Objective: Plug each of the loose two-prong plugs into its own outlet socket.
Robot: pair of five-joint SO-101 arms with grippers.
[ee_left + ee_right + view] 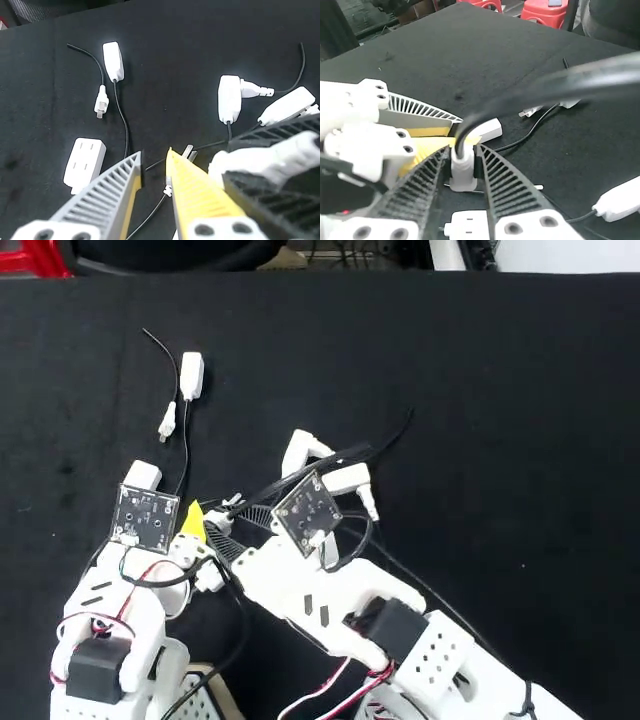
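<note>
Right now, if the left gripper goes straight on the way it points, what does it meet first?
Probably the thin black cable just ahead of the left gripper; depth is unclear.

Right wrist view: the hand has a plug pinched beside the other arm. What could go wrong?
1. The right hand, shut on the plug, sits close beside the left hand's yellow finger; either moving could knock the plug askew.
2. The plug's black cord arches up over the hand and may tug or snag.
3. The socket block lies loose and might slide when pushed.
</note>
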